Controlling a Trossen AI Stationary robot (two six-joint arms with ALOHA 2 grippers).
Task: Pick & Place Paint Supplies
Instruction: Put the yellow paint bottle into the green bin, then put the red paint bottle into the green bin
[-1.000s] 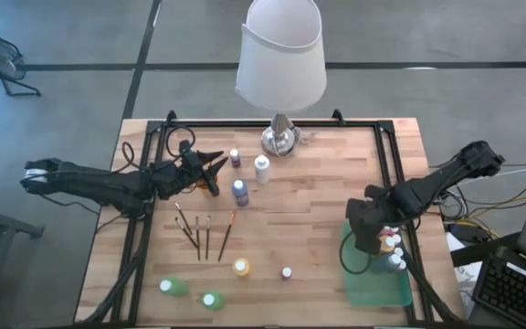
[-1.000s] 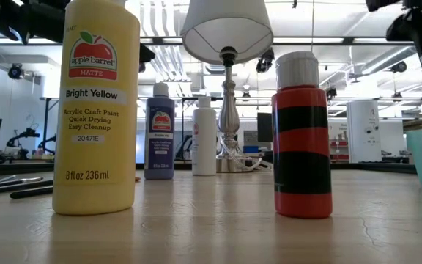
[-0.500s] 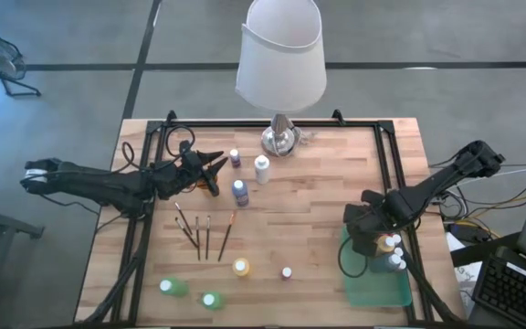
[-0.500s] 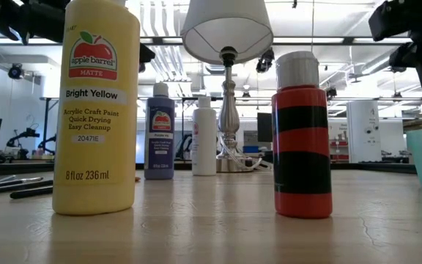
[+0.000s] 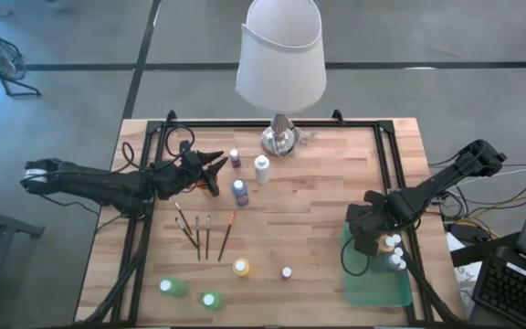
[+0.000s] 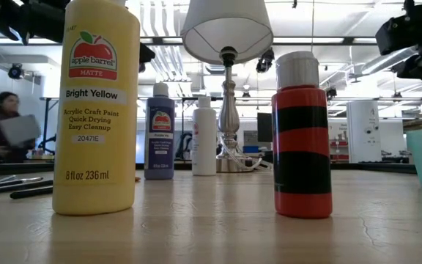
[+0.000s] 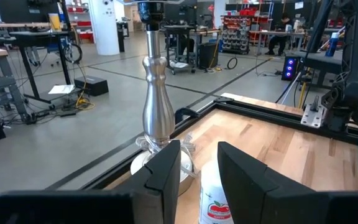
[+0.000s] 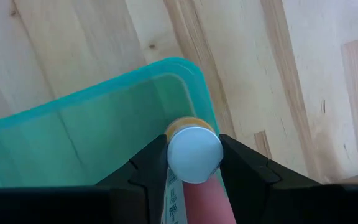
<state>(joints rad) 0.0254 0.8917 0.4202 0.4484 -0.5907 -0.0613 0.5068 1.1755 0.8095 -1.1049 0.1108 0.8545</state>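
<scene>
white-capped bottle (image 8: 194,155) between right gripper (image 8: 193,163) fingers

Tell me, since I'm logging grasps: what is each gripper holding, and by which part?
The right gripper has a white-capped paint bottle between its fingers at the cap, over the green tray. The left gripper holds nothing.
</scene>
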